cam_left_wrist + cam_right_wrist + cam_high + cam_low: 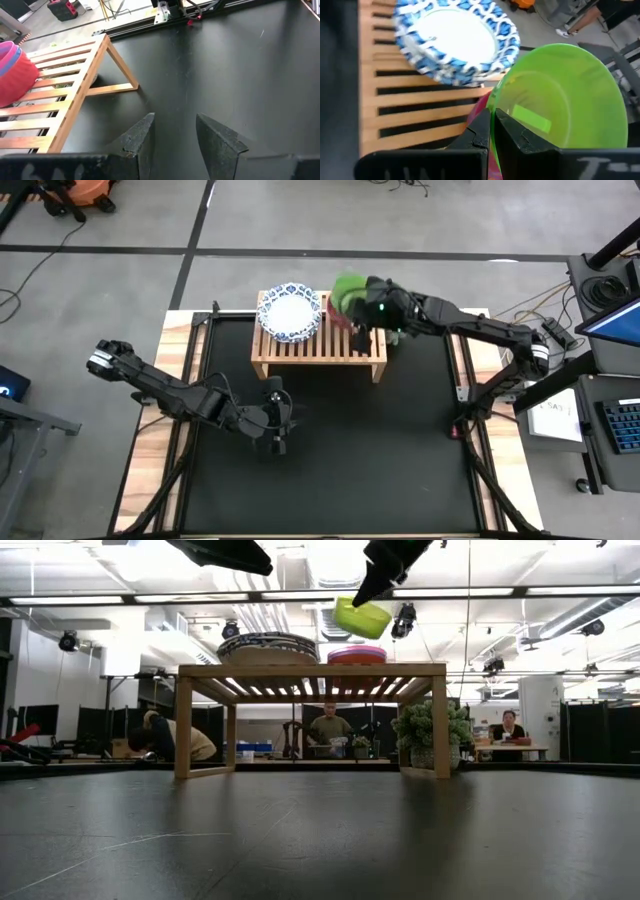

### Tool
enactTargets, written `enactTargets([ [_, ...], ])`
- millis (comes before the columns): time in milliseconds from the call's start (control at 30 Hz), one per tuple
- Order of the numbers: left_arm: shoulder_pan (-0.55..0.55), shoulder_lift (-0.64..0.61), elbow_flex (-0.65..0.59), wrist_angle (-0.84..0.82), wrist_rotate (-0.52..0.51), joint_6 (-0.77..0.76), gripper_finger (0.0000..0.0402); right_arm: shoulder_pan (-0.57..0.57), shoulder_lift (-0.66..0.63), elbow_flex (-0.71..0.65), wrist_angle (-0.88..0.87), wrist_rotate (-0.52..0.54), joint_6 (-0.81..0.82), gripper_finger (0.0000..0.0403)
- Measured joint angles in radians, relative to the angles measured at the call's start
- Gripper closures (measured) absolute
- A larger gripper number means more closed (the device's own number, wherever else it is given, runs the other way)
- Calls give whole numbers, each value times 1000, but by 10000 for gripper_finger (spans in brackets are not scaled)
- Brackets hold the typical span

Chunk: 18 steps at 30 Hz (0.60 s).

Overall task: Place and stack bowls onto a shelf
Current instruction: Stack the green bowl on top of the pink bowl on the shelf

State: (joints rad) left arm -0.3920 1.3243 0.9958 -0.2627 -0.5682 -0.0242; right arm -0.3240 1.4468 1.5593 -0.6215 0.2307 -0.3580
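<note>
A stack of white bowls with blue patterned rims (289, 312) rests on the left half of the light-wood shelf (300, 350). A stack of plastic bowls, magenta on top (357, 655), sits on the shelf's right half. My right gripper (491, 127) is shut on the green bowl (347, 290), above that stack near the shelf's right far corner. My left gripper (172, 132) hovers open over the black mat, near the shelf's front edge. The red and teal bowls are mostly hidden; a pink-red bowl side (15, 72) shows in the left wrist view. My right gripper pinches the green bowl's rim (495, 102), one finger inside the bowl and one outside its wall. The fingers come from above, slanting down from the table's right. The bowl is lifted clear, tilted, just above the magenta bowl.
A bumpy dull-green plant-like object (428, 730) stands behind the shelf's right leg. The black mat (330, 450) spreads in front of the shelf. Metal frame rails (470, 440) run along the table's sides. People (328, 730) sit in the room beyond.
</note>
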Motion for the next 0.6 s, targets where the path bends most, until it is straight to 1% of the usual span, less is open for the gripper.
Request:
enactTargets([
  [100,0,0,0,0,0,0,277,-49,3,-2,7,-62,14,394],
  [200,0,0,0,0,0,0,277,-71,15,-2,14,-65,19,385],
  [467,0,0,0,0,0,8,277,-89,62,-1,8,-78,17,309],
  [600,0,-2,0,-43,-1,22,277,-82,48,-1,3,-76,36,293],
])
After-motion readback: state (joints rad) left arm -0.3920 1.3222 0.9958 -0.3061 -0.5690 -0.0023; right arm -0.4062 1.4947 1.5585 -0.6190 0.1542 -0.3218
